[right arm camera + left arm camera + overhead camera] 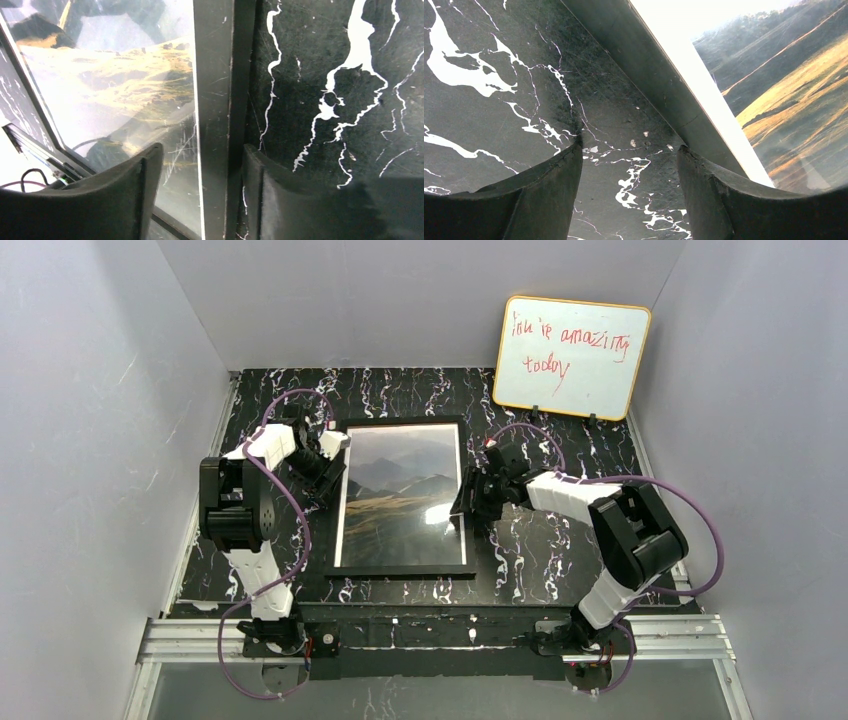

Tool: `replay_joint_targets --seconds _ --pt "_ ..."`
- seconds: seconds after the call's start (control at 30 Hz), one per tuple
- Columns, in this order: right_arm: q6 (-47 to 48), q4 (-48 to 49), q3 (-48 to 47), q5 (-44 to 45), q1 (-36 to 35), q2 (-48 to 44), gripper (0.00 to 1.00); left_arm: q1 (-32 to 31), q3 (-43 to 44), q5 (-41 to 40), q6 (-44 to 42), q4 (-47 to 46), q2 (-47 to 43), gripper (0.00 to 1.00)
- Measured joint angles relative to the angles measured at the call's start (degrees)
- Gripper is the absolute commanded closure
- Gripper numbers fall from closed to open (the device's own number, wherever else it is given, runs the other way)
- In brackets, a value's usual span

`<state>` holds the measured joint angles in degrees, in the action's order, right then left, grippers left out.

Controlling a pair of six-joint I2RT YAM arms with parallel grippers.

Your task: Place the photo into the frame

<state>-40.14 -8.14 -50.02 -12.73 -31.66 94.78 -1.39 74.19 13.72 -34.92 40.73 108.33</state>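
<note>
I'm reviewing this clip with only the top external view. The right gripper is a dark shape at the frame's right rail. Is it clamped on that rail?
Observer: No. The right wrist view shows the right gripper open. The right rail of the frame runs between its fingers, one over the glass and the other over the table.
Operator: And the left one?
Observer: The left gripper is open too. Only bare marble shows between its fingers, and the rail passes under one finger's edge.
Operator: Is the picture really behind the pane?
Observer: It seems so. Fine scratches and reflections lie over the photo.
</note>
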Motion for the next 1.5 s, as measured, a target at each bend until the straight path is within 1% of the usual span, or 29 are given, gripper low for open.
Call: replay_joint_targets --seconds 0.03,0.07,0.2,0.33,0.47,0.6,0.67,0.73,0.8,0.93,1.0,1.07,1.1,1.17,1.27,1.3,1.37,1.5 --pt "0.0 0.2 -0.1 -0.2 0.0 0.0 0.10 0.0 0.0 0.0 0.0 0.0 0.0 0.26" --pt "-0.1 0.5 -0.2 -0.5 0.0 -0.1 0.03 0.0 0.0 0.0 0.0 0.0 0.0 0.23" --pt "1.0 0.0 -1.3 1.5 -0.2 -0.9 0.02 0.5 0.1 0.9 0.7 0.3 -0.1 0.11" --pt "2.4 -4.7 -3.1 5.4 0.3 -1.4 0.02 2.1 1.0 3.2 2.0 1.4 -0.1 0.02" --pt "4.3 -11.8 -7.2 12.3 0.9 -3.7 0.02 5.1 3.6 6.5 4.5 1.7 -0.1 0.02" --pt "6.1 -15.3 -10.7 18.4 2.1 -7.6 0.02 7.1 4.5 9.9 8.4 -0.5 -1.4 0.02" --pt "6.7 -15.7 -11.4 23.2 2.8 -9.7 0.02 7.6 2.2 11.2 11.3 -4.7 -3.5 0.02" --pt "8.6 -14.4 -10.5 29.3 3.3 -12.3 0.02 7.6 -3.5 11.2 15.8 -11.7 -7.6 0.02" --pt "11.9 -9.5 -6.4 36.3 3.8 -15.5 0.02 7.6 -11.0 10.3 20.8 -20.2 -12.4 0.02" --pt "18.4 0.6 4.4 49.1 4.5 -18.6 0.02 7.4 -28.5 7.7 28.2 -42.3 -21.2 0.02" --pt "21.1 5.8 9.6 53.6 5.5 -18.7 0.02 7.4 -36.1 6.6 30.4 -52.9 -23.5 0.02" --pt "23.8 12.6 15.3 56.3 7.6 -19.8 0.02 7.4 -41.0 6.0 31.7 -61.2 -23.7 0.02" --pt "25.2 16.6 18.2 56.8 8.6 -20.8 0.02 7.4 -42.8 5.6 32.1 -64.7 -23.5 0.02" --pt "28.6 27.6 25.0 57.3 11.0 -23.6 0.02 7.4 -46.3 4.4 32.9 -72.9 -22.9 0.02" --pt "32.5 41.7 32.3 57.3 13.3 -24.2 0.02 7.3 -49.7 2.5 34.9 -82.9 -22.5 0.02" --pt "33.4 45.6 33.7 57.0 14.1 -23.2 0.02 7.3 -51.2 1.9 35.8 -87.0 -22.5 0.02" --pt "34.6 51.6 35.3 55.5 15.8 -20.7 0.02 7.3 -52.8 1.2 37.3 -92.0 -22.5 0.02" --pt "35.5 60.5 36.4 51.2 18.7 -16.8 0.02 7.3 -53.4 -0.3 39.3 -97.8 -22.5 0.02"
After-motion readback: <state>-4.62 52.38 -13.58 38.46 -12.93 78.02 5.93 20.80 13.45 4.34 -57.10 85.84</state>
